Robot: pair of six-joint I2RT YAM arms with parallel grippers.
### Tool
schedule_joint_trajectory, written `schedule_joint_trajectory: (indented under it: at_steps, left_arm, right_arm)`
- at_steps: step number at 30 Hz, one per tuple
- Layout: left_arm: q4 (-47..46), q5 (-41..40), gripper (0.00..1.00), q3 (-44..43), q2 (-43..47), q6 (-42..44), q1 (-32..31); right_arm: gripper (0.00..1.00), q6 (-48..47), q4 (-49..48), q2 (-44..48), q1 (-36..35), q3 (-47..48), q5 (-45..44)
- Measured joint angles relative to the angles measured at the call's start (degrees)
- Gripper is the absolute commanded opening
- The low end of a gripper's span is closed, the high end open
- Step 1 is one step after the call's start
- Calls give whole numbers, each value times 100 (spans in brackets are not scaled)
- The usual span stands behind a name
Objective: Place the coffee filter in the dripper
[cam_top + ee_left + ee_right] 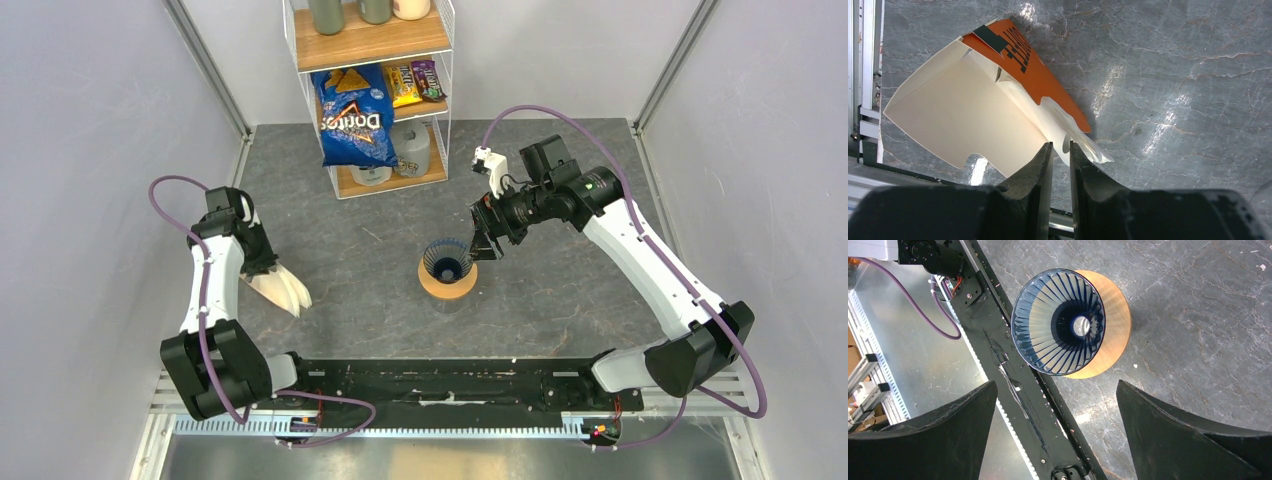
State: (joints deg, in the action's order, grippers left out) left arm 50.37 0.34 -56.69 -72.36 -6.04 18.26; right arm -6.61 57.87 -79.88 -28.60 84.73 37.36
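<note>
1. Left wrist view: the left gripper (pixel 1060 146) sits at the mouth of an open card sleeve (pixel 958 115) with an orange flap. White paper spills out of the sleeve toward the fingers.
2. Its jaws stand at a narrow slit, and an edge of the coffee filter (pixel 1088 147) stands in that slit at the tips. I cannot tell whether the paper is truly pinched or only lies between the pads. I also cannot tell whether one sheet or several are caught.
3. Top view: the sleeve and filter are at the left side of the table (pixel 560 290), well apart from the dripper (pixel 446 258). The dripper stands upright near the middle, on a wooden ring (pixel 447 288).
4. The right gripper (pixel 487 243) hovers just beside the dripper on its right, jaws spread wide, holding nothing. The right wrist view shows the inside of the dripper bare, with no paper in it.
5. Step in hand, as judged: drawing a single filter out of the sleeve. Placement has not yet begun.
6. The next move calls for a firm pinch on one sheet only and a pull clear of the sleeve without dragging the rest. Then comes a carry across the table, and the filter goes point down into the dripper.
7. The right gripper looks placed to steady the dripper; that is a guess.
8. Risk: thin paper may slip or come out doubled.
</note>
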Motion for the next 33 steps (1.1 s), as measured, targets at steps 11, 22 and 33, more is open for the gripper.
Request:
schedule_joint_trajectory:
  at_steps: [11,22,33]
  left_arm:
    - [-116,26,16,83,94,-70,2]
    - [-107,17,2,83,94,-101,2]
    - [570,-179,2,-376,457,-98,4]
  right_arm:
    - [97,15,-4,-2,0,-31,17]
    - [97,15,-4,-2,0,-48,31]
    - [97,17,-9,-2,0,-72,136]
